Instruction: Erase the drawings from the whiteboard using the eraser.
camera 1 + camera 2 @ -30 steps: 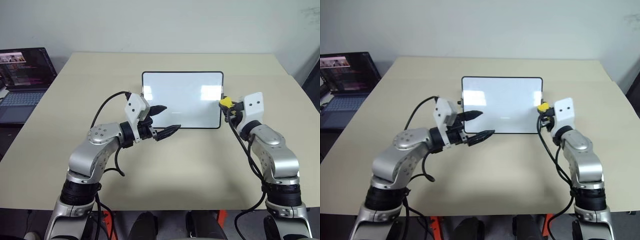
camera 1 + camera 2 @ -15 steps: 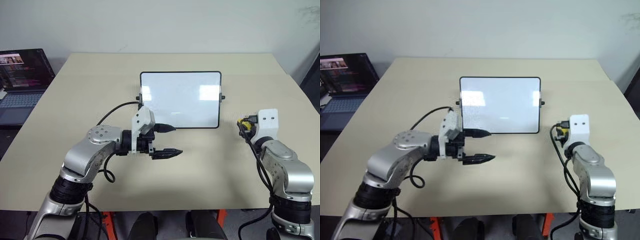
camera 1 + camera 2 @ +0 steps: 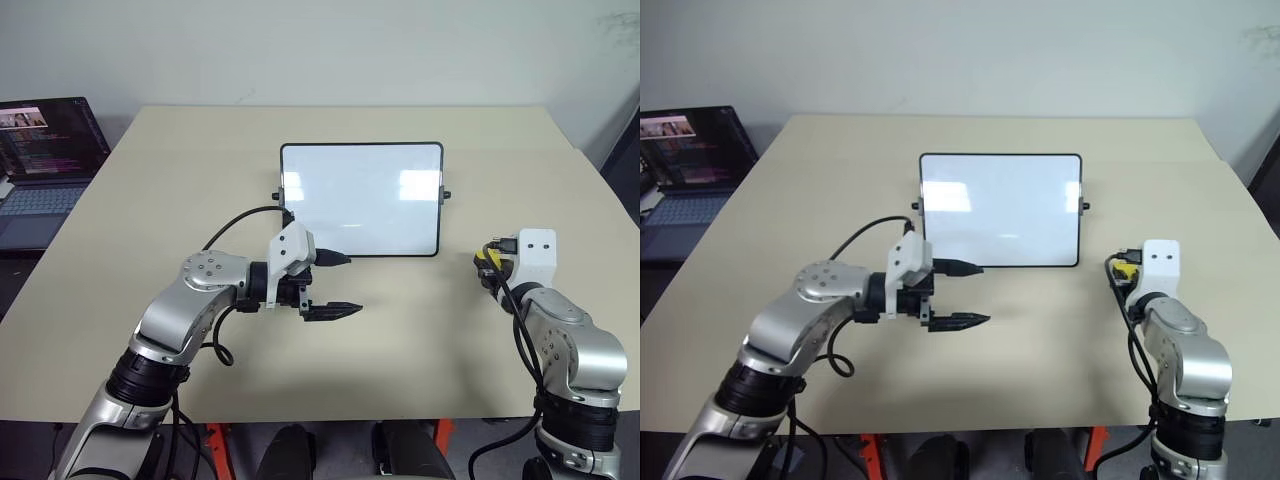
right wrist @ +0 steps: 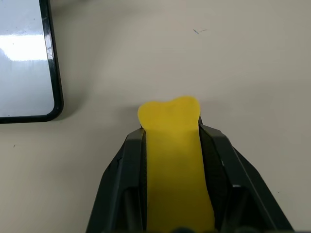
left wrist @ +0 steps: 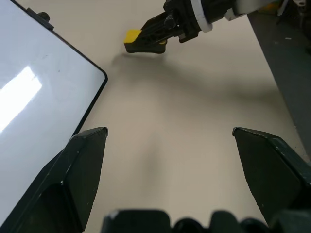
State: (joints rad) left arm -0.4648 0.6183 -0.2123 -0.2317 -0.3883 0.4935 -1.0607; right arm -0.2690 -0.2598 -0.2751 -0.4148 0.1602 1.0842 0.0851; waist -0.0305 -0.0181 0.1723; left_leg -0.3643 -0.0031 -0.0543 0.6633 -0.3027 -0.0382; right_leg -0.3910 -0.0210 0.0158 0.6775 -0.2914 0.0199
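So the desk (image 3: 150,180) takes up most of the head view, a big beige top with a laptop (image 3: 45,150) off at the upper left edge of the frame. The whiteboard (image 3: 362,200) sits just above centre, and honestly it looks wiped already: I can't spot any drawings on it, just glare patches.

Left gripper (image 3: 338,285) hangs just below the board's lower left corner, released, fingers spread wide with nothing between them. Right gripper (image 4: 170,145) is over at the lower right of the frame, off the board and near the desk, clenched on the eraser (image 4: 171,160). In the right wrist view the yellow block is squeezed between the two black fingers, with the board's corner at the upper left.

My read is that the wiping step is basically done and this is the put-down part. The next move probably calls for lowering the eraser onto bare desk beside the board, then opening up and backing off without nudging the board frame.
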